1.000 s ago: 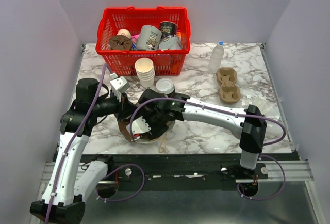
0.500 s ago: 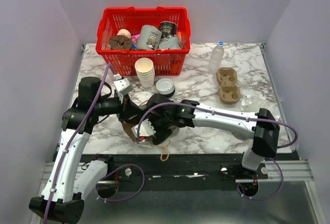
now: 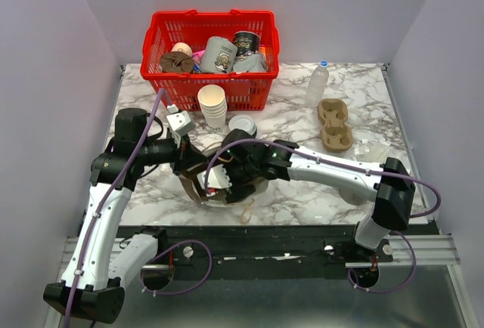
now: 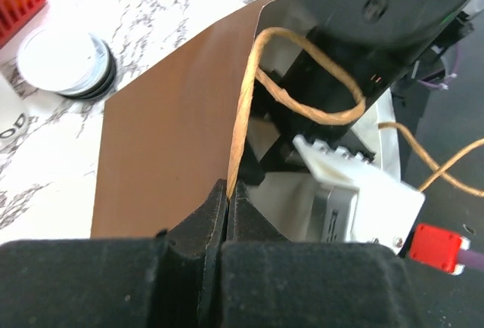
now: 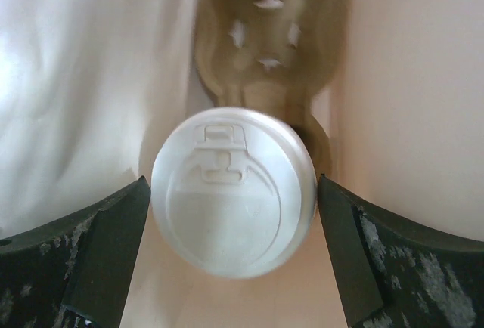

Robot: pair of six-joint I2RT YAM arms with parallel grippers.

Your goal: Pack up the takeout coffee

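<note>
The takeout coffee (image 5: 233, 201) is a white lidded cup seen lid-on in the right wrist view, inside a brown paper bag (image 3: 193, 186). My right gripper (image 5: 233, 207) reaches into the bag, and its two fingers stand open at the lid's left and right edges. A brown pulp cup carrier (image 5: 265, 33) lies deeper in the bag behind the cup. In the top view the right gripper (image 3: 221, 183) is in the bag mouth and the cup is hidden. My left gripper (image 4: 227, 192) is shut on the bag's rim (image 4: 234, 139), holding it open; it shows in the top view (image 3: 184, 163).
A red basket (image 3: 162, 37) with mugs stands at the back. A stack of paper cups (image 3: 212, 105) and a stack of lids (image 3: 243, 125) stand in front of it. A water bottle (image 3: 318, 82) and a second pulp carrier (image 3: 334, 124) are at the right. A twine handle (image 3: 243, 208) hangs over the near edge.
My right arm shifted only a little, its gripper still in the bag mouth. The left gripper has kept its hold on the bag rim.
</note>
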